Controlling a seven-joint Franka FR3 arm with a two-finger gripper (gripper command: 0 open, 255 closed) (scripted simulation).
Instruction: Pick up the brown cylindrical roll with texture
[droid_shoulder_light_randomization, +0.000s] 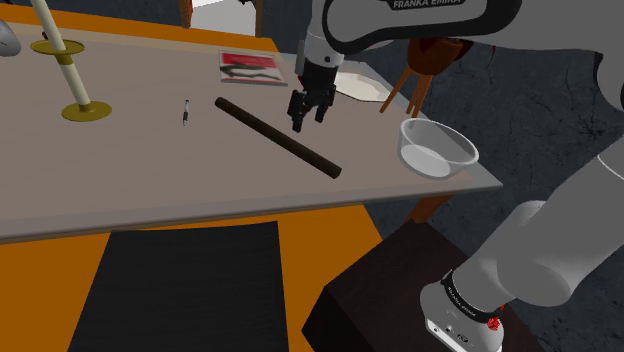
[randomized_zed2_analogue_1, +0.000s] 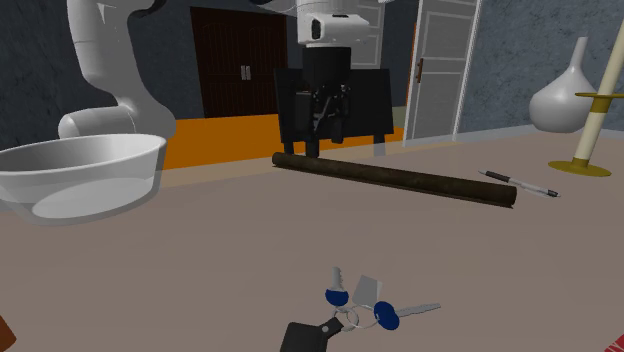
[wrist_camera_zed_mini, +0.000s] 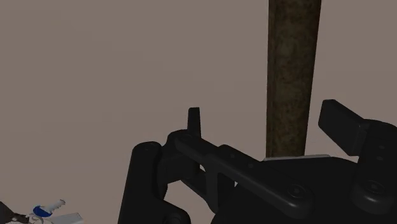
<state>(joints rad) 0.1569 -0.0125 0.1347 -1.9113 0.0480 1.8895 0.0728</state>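
Observation:
The brown textured roll (droid_shoulder_light_randomization: 278, 137) is a long, thin cylinder lying diagonally on the grey table (droid_shoulder_light_randomization: 150, 180). In the second exterior view the roll (randomized_zed2_analogue_1: 400, 180) stretches across the table's middle. My black gripper (droid_shoulder_light_randomization: 308, 120) hovers just over the roll's half nearer the stand, open. The gripper (randomized_zed2_analogue_1: 322, 140) points down at the roll's end near the bowl. In the wrist view the roll (wrist_camera_zed_mini: 292, 70) runs between the fingers (wrist_camera_zed_mini: 194, 121), closer to the other one, and neither touches it. My gripper (wrist_camera_zed_mini: 267, 121) holds nothing.
A clear bowl (droid_shoulder_light_randomization: 437, 147) stands at the table corner near the stand. A pen (droid_shoulder_light_randomization: 186, 112), a yellow candlestick (droid_shoulder_light_randomization: 85, 105), a red booklet (droid_shoulder_light_randomization: 252, 67) and a white plate (droid_shoulder_light_randomization: 360, 85) lie farther off. A bunch of keys (randomized_zed2_analogue_1: 350, 310) rests near the roll.

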